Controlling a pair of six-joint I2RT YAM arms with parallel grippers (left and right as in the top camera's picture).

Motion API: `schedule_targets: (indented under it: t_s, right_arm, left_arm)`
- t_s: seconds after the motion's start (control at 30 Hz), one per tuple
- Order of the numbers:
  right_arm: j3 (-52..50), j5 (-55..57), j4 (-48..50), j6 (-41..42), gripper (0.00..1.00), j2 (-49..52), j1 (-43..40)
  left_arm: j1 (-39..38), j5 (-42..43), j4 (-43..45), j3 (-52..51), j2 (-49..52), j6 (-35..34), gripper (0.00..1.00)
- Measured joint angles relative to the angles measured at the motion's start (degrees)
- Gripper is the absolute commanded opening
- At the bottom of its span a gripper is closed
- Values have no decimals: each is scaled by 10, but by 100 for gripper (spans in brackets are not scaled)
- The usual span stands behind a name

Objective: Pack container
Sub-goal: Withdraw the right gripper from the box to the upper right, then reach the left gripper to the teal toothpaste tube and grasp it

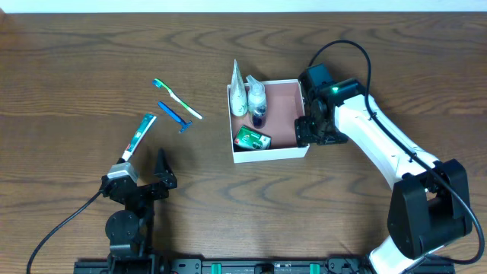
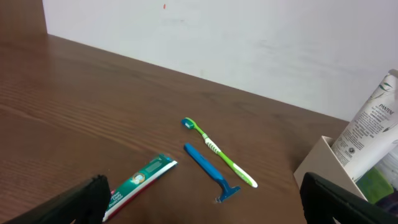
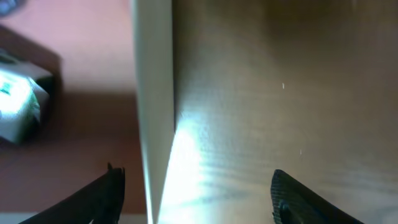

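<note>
- The container [image 1: 283, 114], a shallow square white box with a pink floor, sat on the table [image 1: 76, 76] right of centre.
- A white tube [image 1: 239, 91] leaned against the box's left wall, its top sticking up above the rim.
- A small bottle [image 1: 257, 99] with a dark lower part lay just beside the tube in the same far-left corner.
- A green packet [image 1: 252, 138] lay on the pink floor near the front-left corner; the rest of the floor was bare.
- The right gripper [image 1: 308, 131] hung at the box's right wall with its jaws spread and gripping nothing. In the right wrist view one finger was over the pink floor and the other over the wood outside, with the thin white wall [image 3: 154, 93] between them and touching neither.
- Well to the left of the box, three things lay loose on the table: a green-and-white toothbrush [image 1: 177, 99], a blue razor [image 1: 175, 116] just beside it, and a toothpaste tube [image 1: 140, 135] nearer the front.
- The left gripper [image 1: 143, 169] sat low at the front left, jaws spread wide and empty. The near end of the toothpaste tube lay just beside its left finger.
</note>
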Motion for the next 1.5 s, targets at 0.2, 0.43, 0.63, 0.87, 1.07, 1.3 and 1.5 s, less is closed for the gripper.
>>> schedule_targets:
  t_s: [0.2, 0.43, 0.63, 0.87, 1.07, 1.3, 1.5]
  right_arm:
    - [4, -17, 30, -1, 80, 0, 0]
    - [88, -27, 2, -5, 99, -3, -17]
    - [167, -30, -30, -24, 99, -45, -81]
    - [188, -42, -46, -33, 99, -90, -234]
    - [188, -45, -90, -35, 99, -88, -316]
    - [188, -49, -112, -36, 99, -88, -321]
    - [188, -49, -113, -36, 99, -88, -321]
  left_arm:
    - [0, 0, 0, 0, 0, 0, 98]
    - [0, 0, 0, 0, 0, 0, 98]
    - [0, 0, 0, 0, 0, 0, 98]
    - [0, 0, 0, 0, 0, 0, 98]
    - [0, 0, 0, 0, 0, 0, 98]
    - [0, 10, 0, 0, 0, 0, 98]
    - [0, 36, -91, 53, 19, 0, 98]
